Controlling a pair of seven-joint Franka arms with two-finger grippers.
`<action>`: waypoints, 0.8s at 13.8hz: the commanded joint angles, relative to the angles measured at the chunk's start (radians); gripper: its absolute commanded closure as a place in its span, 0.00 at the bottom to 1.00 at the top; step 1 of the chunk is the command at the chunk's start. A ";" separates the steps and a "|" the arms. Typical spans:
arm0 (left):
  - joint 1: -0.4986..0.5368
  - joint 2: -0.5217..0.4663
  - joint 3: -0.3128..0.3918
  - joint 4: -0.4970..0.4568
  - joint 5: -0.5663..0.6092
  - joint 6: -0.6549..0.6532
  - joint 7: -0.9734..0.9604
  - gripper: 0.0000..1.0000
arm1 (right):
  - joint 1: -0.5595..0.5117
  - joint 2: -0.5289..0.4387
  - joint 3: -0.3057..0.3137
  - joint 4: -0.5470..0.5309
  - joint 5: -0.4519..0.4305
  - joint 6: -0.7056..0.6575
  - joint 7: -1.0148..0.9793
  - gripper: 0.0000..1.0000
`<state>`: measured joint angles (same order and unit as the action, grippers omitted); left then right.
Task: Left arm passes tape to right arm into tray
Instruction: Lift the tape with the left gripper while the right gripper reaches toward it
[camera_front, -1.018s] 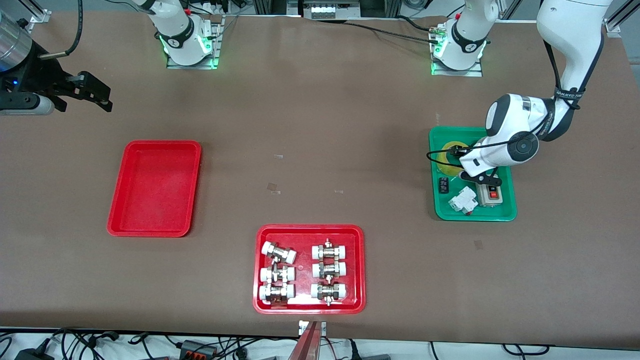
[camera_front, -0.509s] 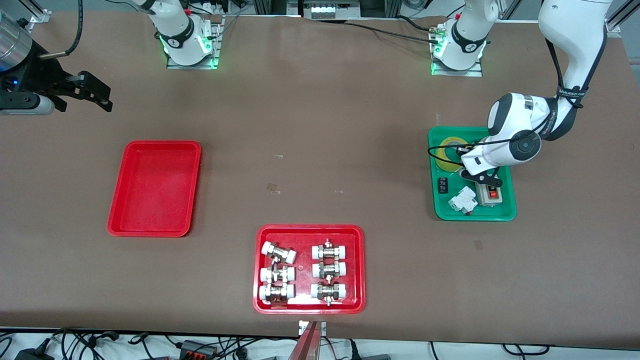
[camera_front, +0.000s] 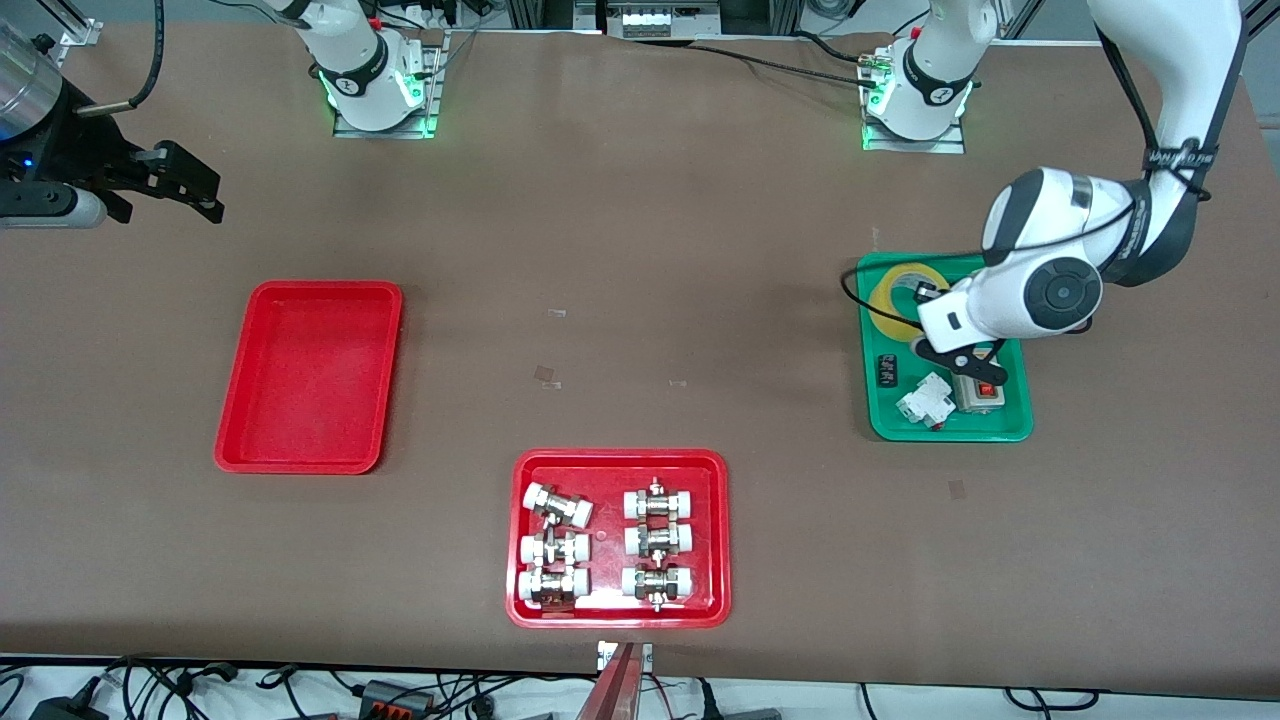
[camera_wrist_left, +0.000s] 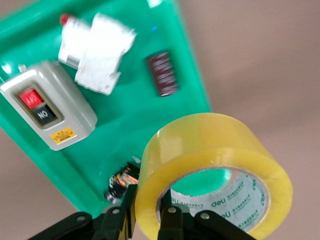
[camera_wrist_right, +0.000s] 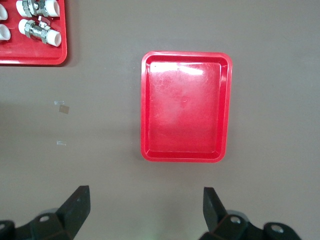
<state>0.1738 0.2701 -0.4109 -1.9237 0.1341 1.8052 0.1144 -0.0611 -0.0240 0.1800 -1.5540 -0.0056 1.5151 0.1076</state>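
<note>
The jaws of the left gripper (camera_wrist_left: 147, 220) are closed on the wall of the tape (camera_wrist_left: 212, 172), one finger inside the hole and one outside. The tape (camera_front: 893, 297) is held in the air over the green tray (camera_front: 950, 428), tilted, so that its hole is turned partly sideways. A grey switch box (camera_wrist_left: 47, 112), a white breaker (camera_wrist_left: 97, 50) and a small dark part (camera_wrist_left: 162, 73) lie in this tray. The right gripper (camera_wrist_right: 145, 207) waits over the bench with its jaws spread wide and nothing between them; the empty red tray (camera_front: 310, 375) lies below it.
</note>
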 joint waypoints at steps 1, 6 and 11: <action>-0.037 0.018 -0.112 0.138 0.001 -0.101 -0.042 0.99 | -0.003 0.006 0.001 0.022 0.007 -0.007 0.009 0.00; -0.219 0.183 -0.134 0.337 -0.120 -0.086 -0.293 0.99 | -0.003 0.022 0.001 0.017 0.009 -0.015 -0.002 0.00; -0.347 0.409 -0.138 0.538 -0.273 0.077 -0.682 0.99 | -0.005 0.096 0.000 0.009 0.134 -0.064 -0.031 0.00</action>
<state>-0.1286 0.5728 -0.5410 -1.5122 -0.0738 1.8657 -0.4647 -0.0622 0.0454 0.1789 -1.5583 0.0493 1.4867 0.1023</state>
